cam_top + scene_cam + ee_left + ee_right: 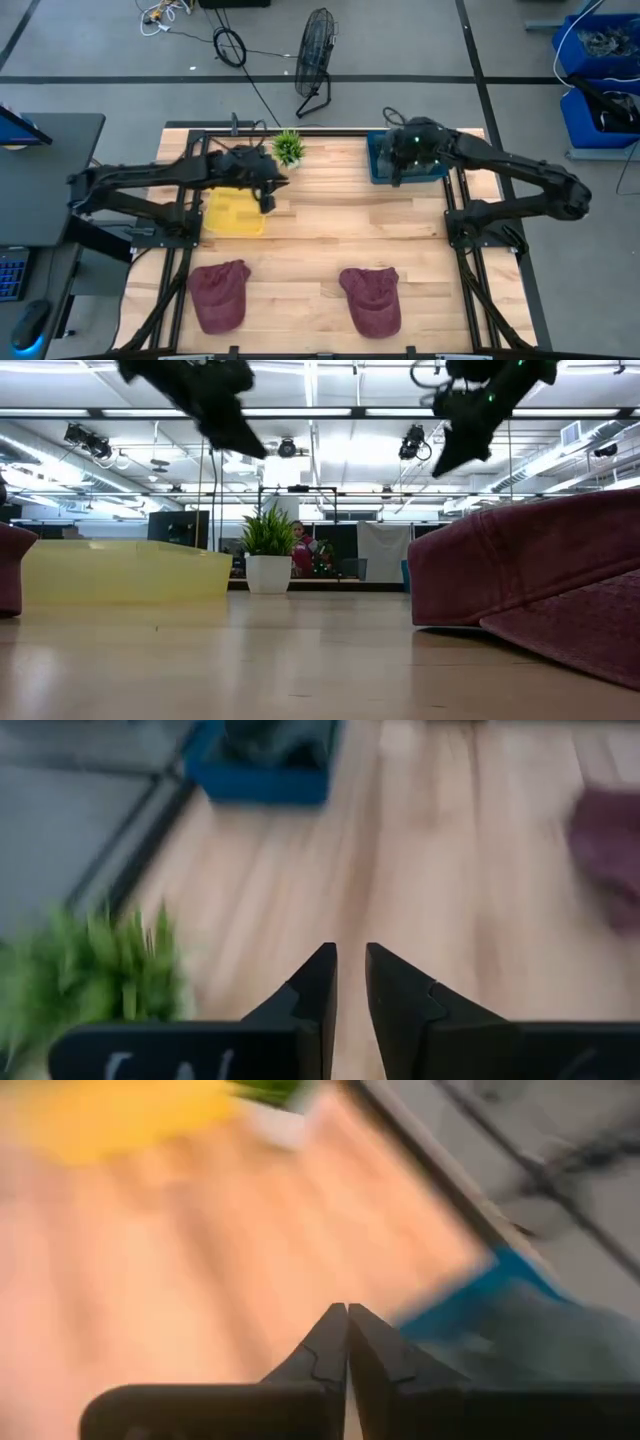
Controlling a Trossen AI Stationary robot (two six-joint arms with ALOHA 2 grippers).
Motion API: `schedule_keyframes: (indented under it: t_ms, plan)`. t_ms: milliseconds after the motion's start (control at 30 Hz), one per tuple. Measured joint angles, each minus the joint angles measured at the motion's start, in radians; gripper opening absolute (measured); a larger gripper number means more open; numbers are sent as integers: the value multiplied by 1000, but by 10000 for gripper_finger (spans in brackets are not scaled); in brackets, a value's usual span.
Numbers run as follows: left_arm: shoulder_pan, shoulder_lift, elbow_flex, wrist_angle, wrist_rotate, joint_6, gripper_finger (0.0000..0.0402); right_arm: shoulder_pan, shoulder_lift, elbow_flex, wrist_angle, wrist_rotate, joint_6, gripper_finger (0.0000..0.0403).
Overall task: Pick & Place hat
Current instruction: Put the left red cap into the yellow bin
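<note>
Two maroon hats lie flat on the wooden table near its near edge: one on the left (220,293), one near the middle (372,298). The middle one fills the right of the low view (530,570). My left gripper (268,195) hangs in the air over the right edge of the yellow bin (235,212). Its fingers (350,960) stand open by a narrow gap and hold nothing. My right gripper (395,172) hovers at the blue bin (405,160) near the far edge. It is shut (347,1315) and empty. Both grippers are high above the table (235,435) (450,455).
A small potted plant (289,148) stands at the far edge between the two bins, close to my left gripper. Bare wood stretches across the table's middle between the bins and the hats. A floor fan (315,50) and cables lie beyond the far edge.
</note>
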Motion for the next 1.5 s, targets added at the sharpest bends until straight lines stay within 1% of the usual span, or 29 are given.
schedule_keyframes:
  t_ms: [67,200,267,333,400,467,600,667,733,867,933,1067,1167,1300,1400,1500]
  plan:
    - [-23,-66,0,-147,11,-49,58,65,0,0,27,-50,-1,14]
    - [-105,-154,0,-364,79,-225,68,162,11,0,139,-58,-4,14]
    - [-172,-173,0,-417,106,-335,80,185,22,0,206,-55,-10,17]
    - [-244,-179,0,-469,114,-397,94,200,32,0,281,-55,-9,20]
    - [-324,-178,0,-514,122,-473,110,207,44,1,328,-54,-8,24]
    - [-402,-170,-1,-569,154,-552,124,206,54,1,350,-53,-8,27]
    - [-569,-145,-53,-540,163,-776,147,206,72,1,352,-53,-8,30]
    - [-636,-127,-92,-474,119,-894,156,206,79,1,333,-53,-1,29]
    - [-684,-104,-128,-452,83,-1021,165,206,90,1,337,-53,-1,29]
    - [-753,-52,-165,-440,79,-1219,173,206,112,2,346,-53,-1,30]
    - [-789,-26,-175,-423,79,-1287,174,206,125,2,342,-53,-1,31]
    - [-844,35,-176,-337,77,-1385,174,206,151,2,343,-52,-6,31]
    - [-871,93,-176,-276,62,-1416,174,206,168,2,344,-52,-29,31]
    - [-877,180,-176,-305,43,-1431,168,206,189,2,357,-48,-39,31]
    - [-872,237,-176,-334,41,-1393,146,206,200,2,358,-26,-42,31]
    - [-863,262,-169,-327,52,-1310,99,205,206,2,360,-25,-44,31]
